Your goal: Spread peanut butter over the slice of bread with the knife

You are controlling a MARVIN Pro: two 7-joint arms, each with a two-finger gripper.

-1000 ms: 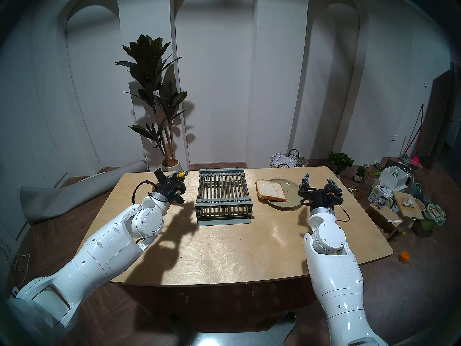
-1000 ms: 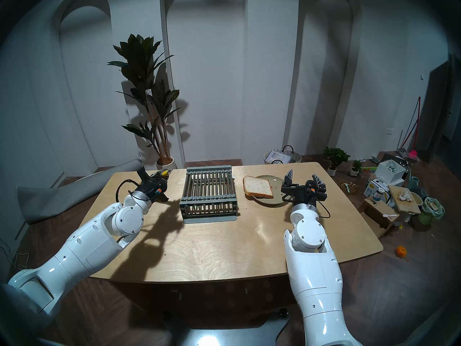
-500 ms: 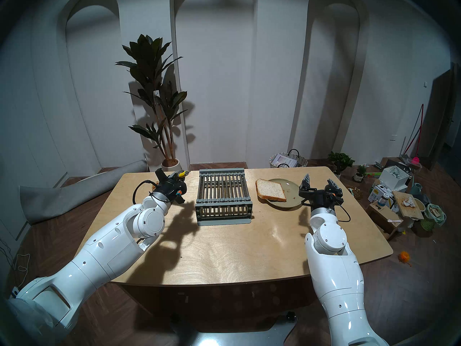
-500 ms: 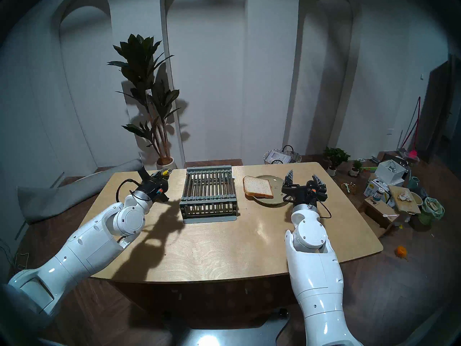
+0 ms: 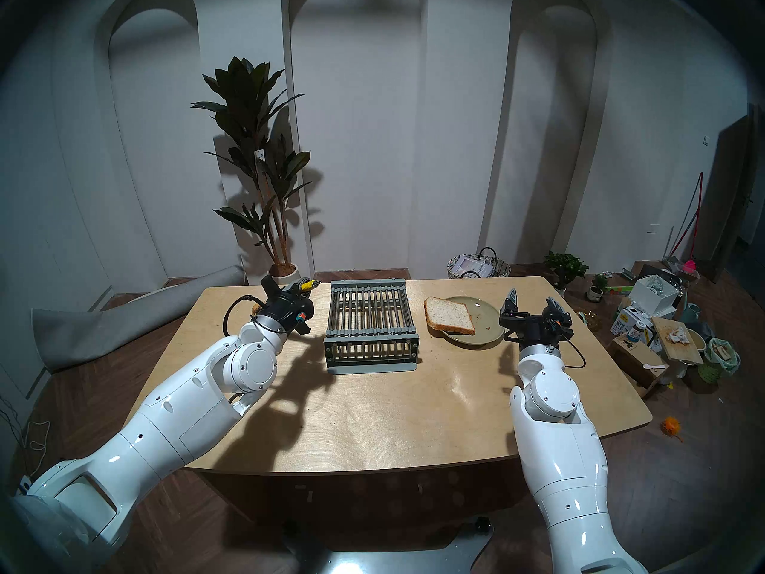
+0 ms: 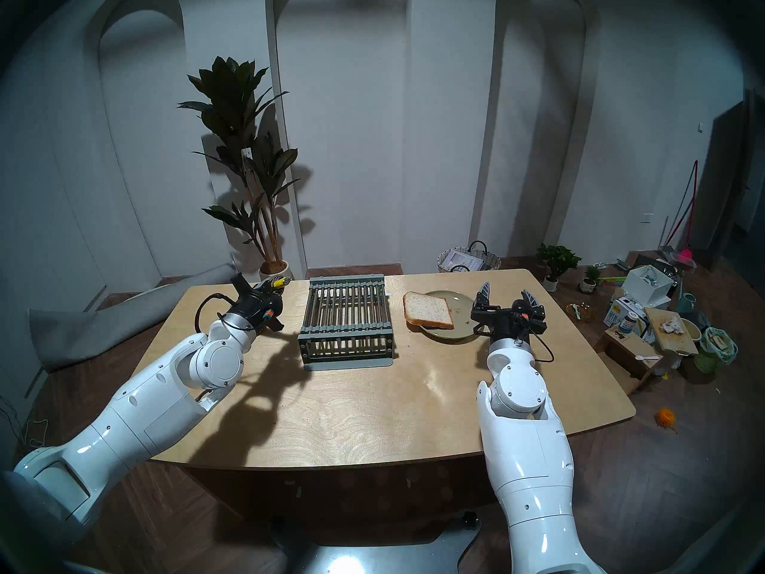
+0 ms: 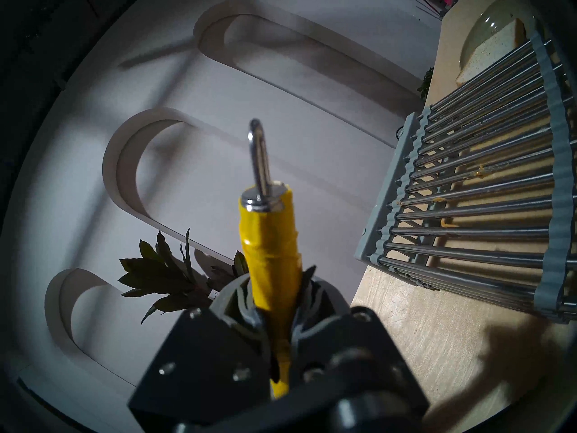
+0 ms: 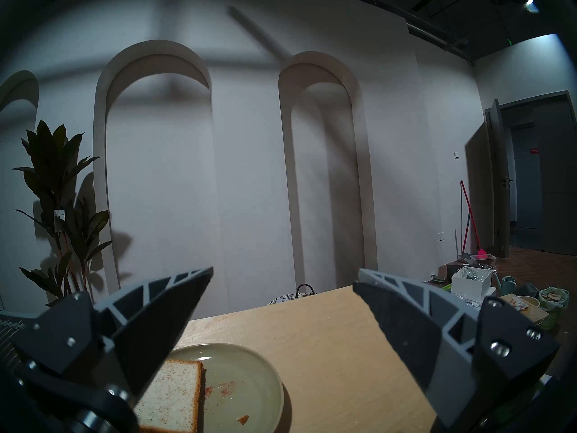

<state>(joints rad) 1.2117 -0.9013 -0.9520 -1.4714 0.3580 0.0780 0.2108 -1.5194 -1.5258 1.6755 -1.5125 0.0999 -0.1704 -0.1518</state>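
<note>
Two tools: left tool (image 7: 274,301) clenched on knife (image 7: 269,235); right tool (image 8: 282,285) released, holding nothing
bread (image 5: 449,315): on plate (image 5: 484,312), just left of right tool; rack (image 5: 369,316) between it and knife
jar: mostly hidden behind left tool
bench (image 5: 393,415): pale wood
room: white arched wall, plant (image 5: 258,163), floor clutter at right

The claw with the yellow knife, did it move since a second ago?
Yes, a little. The left claw holding the knife has shifted right, toward the grey rack, and slightly up the picture.
</note>
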